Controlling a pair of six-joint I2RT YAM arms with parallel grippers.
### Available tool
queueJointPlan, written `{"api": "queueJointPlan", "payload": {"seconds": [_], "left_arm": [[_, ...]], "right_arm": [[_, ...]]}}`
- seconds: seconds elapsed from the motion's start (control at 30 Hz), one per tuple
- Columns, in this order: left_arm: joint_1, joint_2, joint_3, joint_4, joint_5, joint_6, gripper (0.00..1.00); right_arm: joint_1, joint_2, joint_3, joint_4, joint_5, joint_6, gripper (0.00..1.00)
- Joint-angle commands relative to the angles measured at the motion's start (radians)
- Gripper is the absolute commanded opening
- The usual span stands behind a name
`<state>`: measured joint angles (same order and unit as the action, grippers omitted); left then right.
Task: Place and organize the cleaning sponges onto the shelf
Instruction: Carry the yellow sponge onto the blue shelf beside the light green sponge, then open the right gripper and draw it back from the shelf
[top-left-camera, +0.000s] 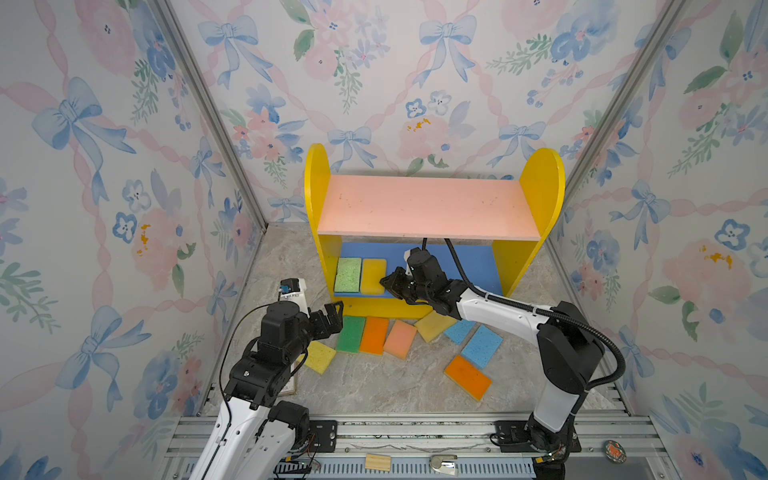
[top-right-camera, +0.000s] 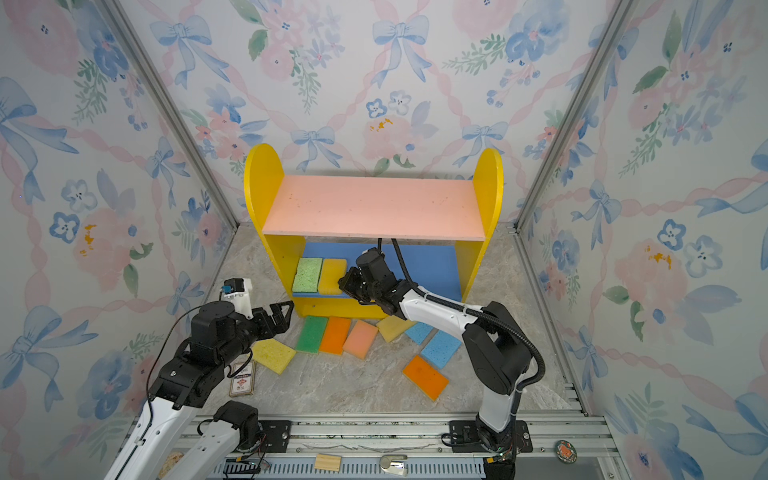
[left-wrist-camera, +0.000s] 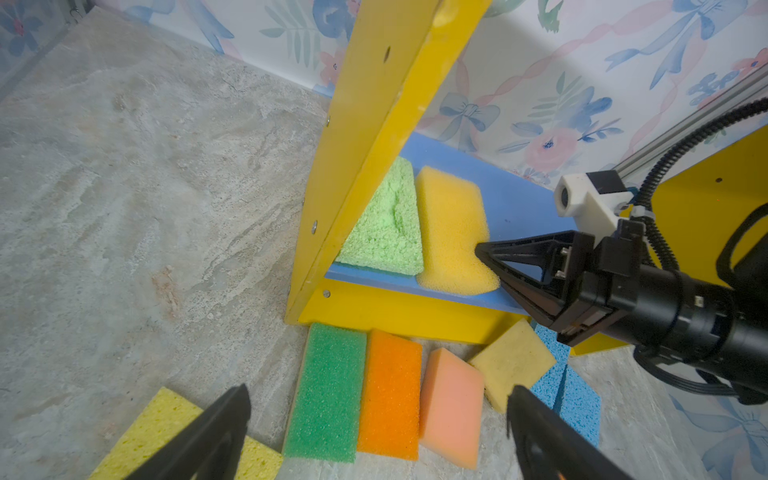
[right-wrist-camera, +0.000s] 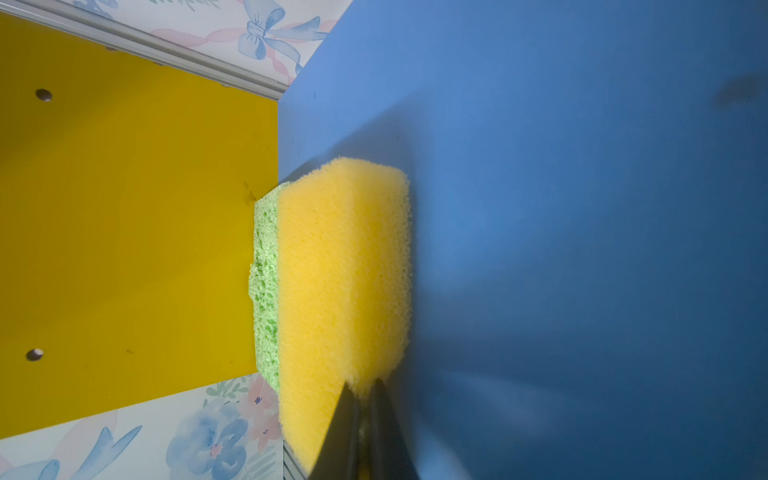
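Note:
The shelf (top-left-camera: 428, 205) (top-right-camera: 374, 205) stands at the back, its pink upper board bare. On its blue lower board (right-wrist-camera: 582, 208) a light green sponge (top-left-camera: 348, 274) lies against the left panel, with a yellow sponge (top-left-camera: 371, 272) (right-wrist-camera: 340, 270) beside it. My right gripper (top-left-camera: 386, 284) (right-wrist-camera: 363, 388) reaches under the pink board and is shut on the yellow sponge's near corner, denting the foam (left-wrist-camera: 453, 232). My left gripper (top-left-camera: 334, 316) (left-wrist-camera: 378, 395) hangs open over the floor row: green (top-left-camera: 351, 333), orange (top-left-camera: 374, 334) and peach (top-left-camera: 400, 338) sponges.
More sponges lie on the marble floor: yellow (top-left-camera: 319, 356), pale yellow (top-left-camera: 434, 325), two blue (top-left-camera: 482, 346) and an orange one (top-left-camera: 467, 376). A small card box (top-right-camera: 242, 378) lies under the left arm. A wooden block (top-left-camera: 377, 462) rests on the front rail.

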<state>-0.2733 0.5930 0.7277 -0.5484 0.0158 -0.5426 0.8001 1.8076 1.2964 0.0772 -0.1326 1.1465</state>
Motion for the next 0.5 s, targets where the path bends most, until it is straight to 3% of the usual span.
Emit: {"api": "queueJointPlan", "payload": {"seconds": [0.0, 0.17, 0.33, 0.47], "left_arm": [[0.012, 0.001, 0.018, -0.013, 0.031, 0.028, 0.98], [0.025, 0.001, 0.019, -0.012, 0.042, 0.031, 0.98], [0.036, 0.001, 0.018, -0.012, 0.051, 0.033, 0.98], [0.041, 0.031, 0.015, -0.013, 0.065, 0.037, 0.98]], "right_arm": [[-0.005, 0.033, 0.042, 0.021, -0.023, 0.006, 0.15], [-0.01, 0.047, 0.044, 0.026, -0.035, 0.009, 0.23], [-0.016, 0.037, 0.038, 0.006, -0.027, -0.004, 0.48], [-0.016, 0.014, 0.014, 0.003, -0.015, -0.009, 0.59]]}}
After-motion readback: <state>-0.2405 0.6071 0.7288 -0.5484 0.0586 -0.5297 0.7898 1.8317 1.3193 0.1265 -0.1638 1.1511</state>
